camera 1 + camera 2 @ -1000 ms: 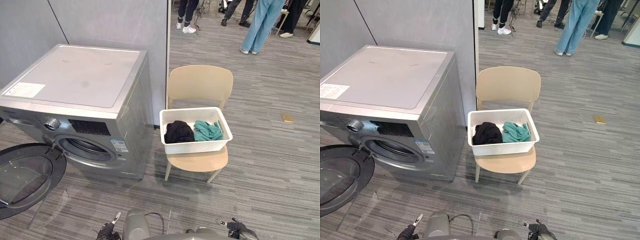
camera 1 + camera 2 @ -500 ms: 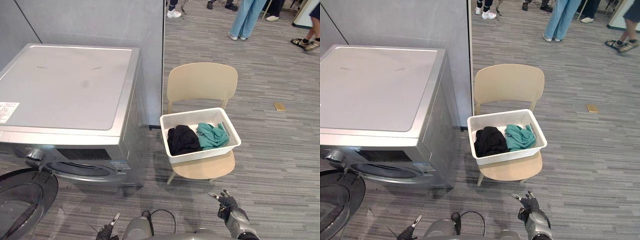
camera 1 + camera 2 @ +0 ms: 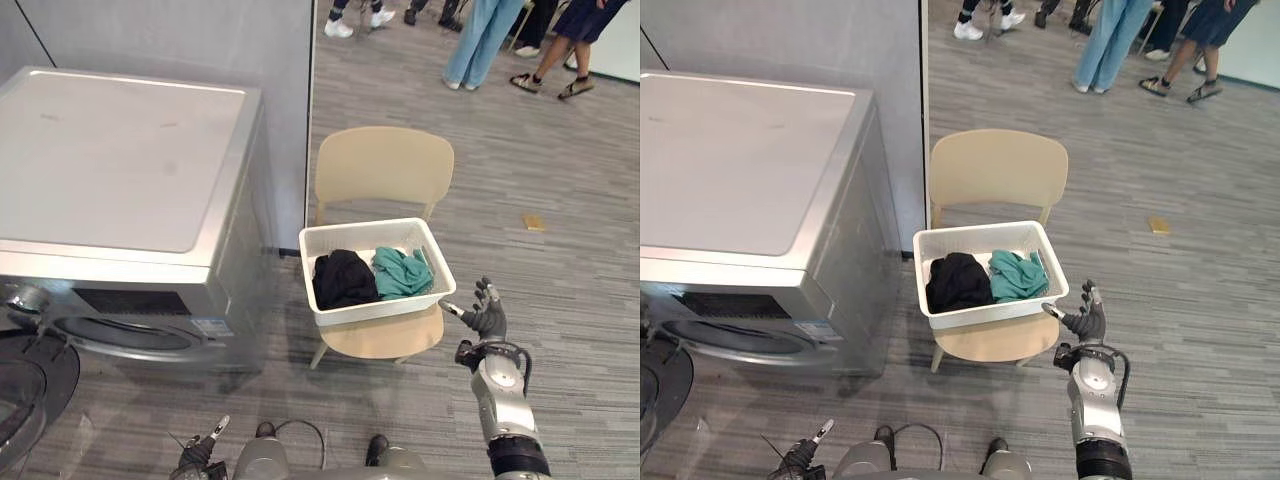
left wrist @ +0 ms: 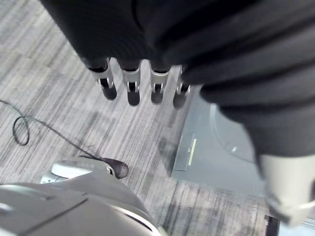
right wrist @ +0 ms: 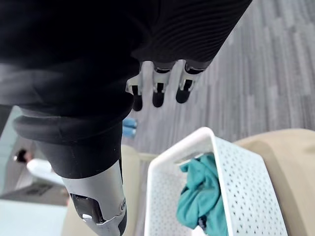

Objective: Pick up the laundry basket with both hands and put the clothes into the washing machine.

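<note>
At the far left stands the washer [image 3: 130, 180], a grey front-loader with a flat bare top. Its round door [image 3: 25, 385] is swung open down by the floor [image 3: 580, 300]. A grey panel [image 3: 200, 40] rises behind it.

Low in front of the washer, the left robot hand [image 3: 197, 458] hangs near the floor. Its fingers [image 4: 133, 91] are straight and loose, with nothing in them.

Just right of the washer is a tan chair [image 3: 385, 175], and the white basket [image 3: 372, 307] sits on its seat. Inside lie a black garment [image 3: 343, 278] on the washer's side and a teal garment [image 3: 402, 272] touching it on the other side. Both rest below the rim.

Right of the chair, the right robot hand [image 3: 487, 315] is raised just beside the basket's near right corner. Its fingers [image 5: 157, 93] are spread and empty, and its thumb points toward that corner. I cannot tell whether the thumb touches the plastic. Neither robot hand has hold of the basket.

Farther right a small tan object [image 3: 535, 222] lies on the floor, well apart from the chair. At the back of the room the legs of several people [image 3: 480, 40] are standing.
</note>
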Available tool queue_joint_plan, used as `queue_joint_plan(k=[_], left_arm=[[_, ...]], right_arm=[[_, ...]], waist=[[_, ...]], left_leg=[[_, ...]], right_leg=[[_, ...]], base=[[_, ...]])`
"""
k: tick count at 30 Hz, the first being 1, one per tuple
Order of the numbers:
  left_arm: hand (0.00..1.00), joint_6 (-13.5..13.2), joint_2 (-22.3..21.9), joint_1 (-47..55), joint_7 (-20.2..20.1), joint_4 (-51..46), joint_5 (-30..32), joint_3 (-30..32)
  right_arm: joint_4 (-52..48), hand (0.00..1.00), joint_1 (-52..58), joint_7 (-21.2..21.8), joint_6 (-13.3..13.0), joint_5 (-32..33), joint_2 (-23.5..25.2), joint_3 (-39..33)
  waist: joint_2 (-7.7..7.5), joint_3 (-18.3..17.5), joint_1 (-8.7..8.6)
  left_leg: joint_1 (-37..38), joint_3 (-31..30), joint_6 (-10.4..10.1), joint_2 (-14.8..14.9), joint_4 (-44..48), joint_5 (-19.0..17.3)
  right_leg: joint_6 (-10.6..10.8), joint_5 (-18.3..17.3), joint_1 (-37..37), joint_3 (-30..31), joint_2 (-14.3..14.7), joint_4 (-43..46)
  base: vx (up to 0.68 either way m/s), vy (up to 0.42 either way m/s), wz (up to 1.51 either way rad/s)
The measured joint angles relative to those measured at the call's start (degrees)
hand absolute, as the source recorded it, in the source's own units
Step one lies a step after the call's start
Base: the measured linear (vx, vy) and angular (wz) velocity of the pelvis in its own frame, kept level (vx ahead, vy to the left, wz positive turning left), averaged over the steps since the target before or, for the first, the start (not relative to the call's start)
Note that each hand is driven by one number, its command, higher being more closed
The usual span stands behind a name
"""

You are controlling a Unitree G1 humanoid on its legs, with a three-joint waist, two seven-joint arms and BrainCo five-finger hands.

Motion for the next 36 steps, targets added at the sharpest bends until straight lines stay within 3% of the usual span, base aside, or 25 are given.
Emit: queue_joint_plan(k=[2, 6, 11, 14, 16, 21, 26, 36], left_arm=[[0.00, 0.02, -0.37, 0.47, 0.02, 0.38, -0.01, 1.23], [0.00, -0.02, -0.74, -1.00, 0.01, 0.32, 0.09, 1.27], [0.00, -0.74, -1.32, -5.75, 0.36, -1.80, -0.23, -0.75], [0.00, -1.49, -1.32, -6.44, 1.16, -4.05, -1.36, -2.12], [0.00, -2.41, -0.88, -7.33, 1.62, -5.99, -3.01, -3.76], [0.00, -3.58, 0.13, -9.54, 2.78, -6.35, -5.25, -7.09], [0.00, -3.83, -0.14, -9.94, 2.89, -5.75, -5.75, -8.96], [0.00, -3.86, -0.23, -10.20, 3.04, -5.70, -5.77, -11.70]], right_arm=[[0.01, 0.00, -3.02, 1.93, -0.20, -1.24, -3.27, 6.12], [2.67, 0.00, -12.98, 3.54, -2.10, -2.16, -4.25, 14.00], [19.51, 0.00, -34.28, 3.50, -2.17, -6.77, -4.27, 23.32], [25.72, 0.00, -41.27, 3.19, -1.91, -8.15, -4.28, 23.67], [35.60, 0.00, -49.56, 2.12, -1.48, -8.48, -4.33, 22.13], [47.63, 0.00, -55.12, 0.68, 1.05, -8.41, -6.35, 16.99], [51.89, 0.00, -55.18, 0.66, 2.75, -8.40, -10.09, 13.72], [54.53, 0.00, -55.37, -0.66, 2.77, -11.12, -15.13, 12.25]], waist=[[0.37, 0.61, 0.06], [0.07, 3.73, 0.70], [0.86, 10.43, 5.64], [1.11, 13.27, 6.78], [1.29, 15.60, 7.97], [2.37, 17.28, 9.56], [4.14, 18.33, 9.73], [4.16, 18.38, 11.44]], left_leg=[[-1.78, -3.18, -1.32, 2.38, -0.61, 1.14], [-5.09, -7.58, -2.39, 3.78, -1.05, 3.13], [-8.55, -10.59, -1.72, 2.05, -2.60, 5.84], [-9.21, -11.39, -1.49, 1.42, -2.25, 6.09], [-10.74, -12.01, -1.49, 0.88, -1.35, 6.10], [-14.25, -13.99, -1.49, 0.69, 0.24, 6.09], [-17.08, -17.48, -1.71, 0.12, 0.36, 6.89], [-21.22, -20.04, -1.64, -0.36, -0.05, 8.24]], right_leg=[[-1.66, 0.60, -0.10, -2.51, 2.94, -1.11], [-2.66, 0.75, -1.00, -7.48, 4.55, -0.88], [-2.75, 0.79, -3.98, -9.90, 2.89, 0.91], [-2.74, 0.79, -4.12, -10.50, 2.05, 1.34], [-2.96, 1.06, -5.02, -10.95, 1.80, 1.72], [-3.08, 1.17, -6.35, -12.87, 1.95, 1.47], [-3.09, 1.15, -6.94, -16.15, 2.12, 1.32], [-3.08, 1.14, -9.00, -18.71, 2.18, 0.44]], base=[[0.04, -0.249, 0.28], [0.01, -0.144, 0.49], [-0.03, 0.009, 0.33], [-0.03, 0.047, 0.20], [-0.04, 0.020, 0.13], [-0.04, 0.004, 0.17], [-0.03, -0.017, 0.29], [-0.01, -0.008, 0.14]])
